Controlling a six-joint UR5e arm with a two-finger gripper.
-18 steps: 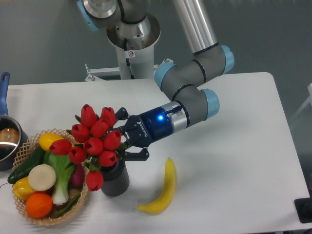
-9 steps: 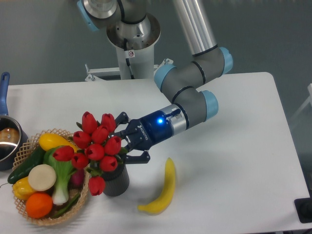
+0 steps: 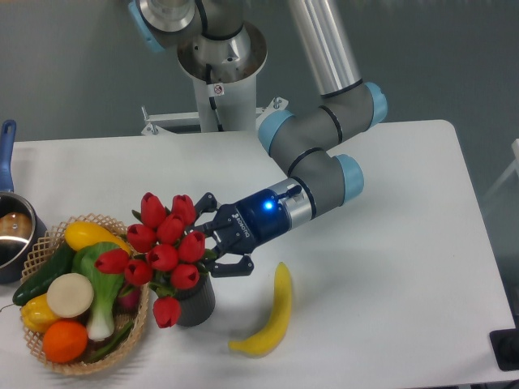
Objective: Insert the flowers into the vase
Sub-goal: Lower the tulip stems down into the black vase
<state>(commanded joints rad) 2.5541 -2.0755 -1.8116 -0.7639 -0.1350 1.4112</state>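
The flowers (image 3: 165,241), a bunch of red tulips with green stems, are tilted to the left with their stem ends down in the vase (image 3: 197,302). The vase is a short dark grey cup standing on the white table beside the wicker basket. One bud droops over the vase's left side. My gripper (image 3: 204,237) reaches in from the right, just above the vase's rim, shut on the stems. The buds hide its fingertips.
A wicker basket (image 3: 50,237) of vegetables and fruit stands just left of the vase. A banana (image 3: 270,318) lies to the vase's right. A metal pot (image 3: 11,233) with a blue handle sits at the left edge.
My gripper and the flowers have moved down and slightly right. The stems have sunk deeper into the vase, and the bunch now stands closer over it.
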